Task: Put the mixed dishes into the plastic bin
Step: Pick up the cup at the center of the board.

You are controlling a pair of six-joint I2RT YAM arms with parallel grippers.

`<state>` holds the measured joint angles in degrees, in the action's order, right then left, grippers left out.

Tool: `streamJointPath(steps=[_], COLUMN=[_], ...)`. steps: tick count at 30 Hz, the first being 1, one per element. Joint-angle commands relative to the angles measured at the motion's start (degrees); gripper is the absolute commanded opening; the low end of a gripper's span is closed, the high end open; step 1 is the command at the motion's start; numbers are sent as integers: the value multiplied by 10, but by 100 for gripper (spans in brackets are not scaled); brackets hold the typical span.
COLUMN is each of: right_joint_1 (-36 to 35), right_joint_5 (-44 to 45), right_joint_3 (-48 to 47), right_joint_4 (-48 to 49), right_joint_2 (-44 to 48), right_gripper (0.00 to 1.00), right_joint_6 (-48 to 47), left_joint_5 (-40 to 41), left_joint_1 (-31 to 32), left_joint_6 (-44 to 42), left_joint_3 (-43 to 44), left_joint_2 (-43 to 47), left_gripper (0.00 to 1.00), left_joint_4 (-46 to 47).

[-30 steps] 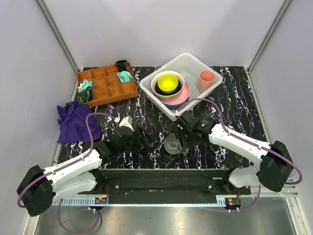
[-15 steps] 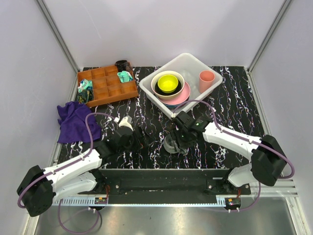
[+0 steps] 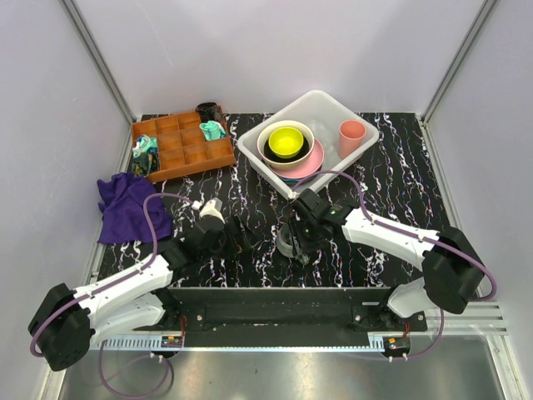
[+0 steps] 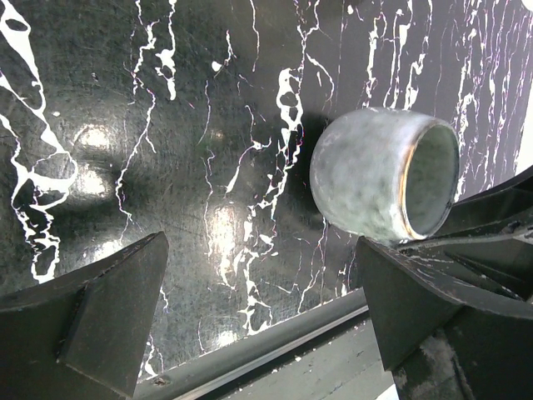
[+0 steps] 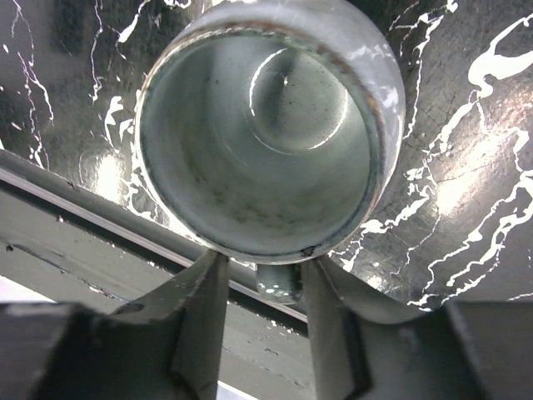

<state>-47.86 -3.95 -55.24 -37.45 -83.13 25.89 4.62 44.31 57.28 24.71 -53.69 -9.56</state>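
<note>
My overhead camera looks down from behind both arms (image 3: pixel 125 287) across the whole table (image 3: pixel 400 167), while each wrist camera peers close past its own fingers (image 5: pixel 196 308), all three sharing the grey mug (image 4: pixel 375 171) just ahead of the right gripper (image 5: pixel 262 271).

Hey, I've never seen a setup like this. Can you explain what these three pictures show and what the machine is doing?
It is two robot arms bolted to a table's near edge, each ending in two fingers. One picture looks down from above; the other two come from cameras on the wrists. On the black table sit a bin already holding bowls, plates and a pink cup, a wooden tray, a purple cloth and a grey mug. The left fingers stand wide open, holding nothing. The right fingers straddle the mug's handle; whether they pinch it yet I cannot tell.
</note>
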Motion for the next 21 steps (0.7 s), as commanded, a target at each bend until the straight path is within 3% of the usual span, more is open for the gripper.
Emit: streamJointPath(steps=[1,21], right_joint_1=[-5,-22], right_joint_5=[24,68], right_joint_3=[7,46], right_joint_4=[30,39], right_joint_2=[-4,10], right_gripper=[41,37], right_joint_6=[15,42], left_joint_5=[-2,-14], left_joint_1=[-5,-5], left_joint_6=[-2,-2], left_joint_3=[1,-1], left_joint_2=[8,11], left_gripper=[99,99], left_joint_4=[19,14])
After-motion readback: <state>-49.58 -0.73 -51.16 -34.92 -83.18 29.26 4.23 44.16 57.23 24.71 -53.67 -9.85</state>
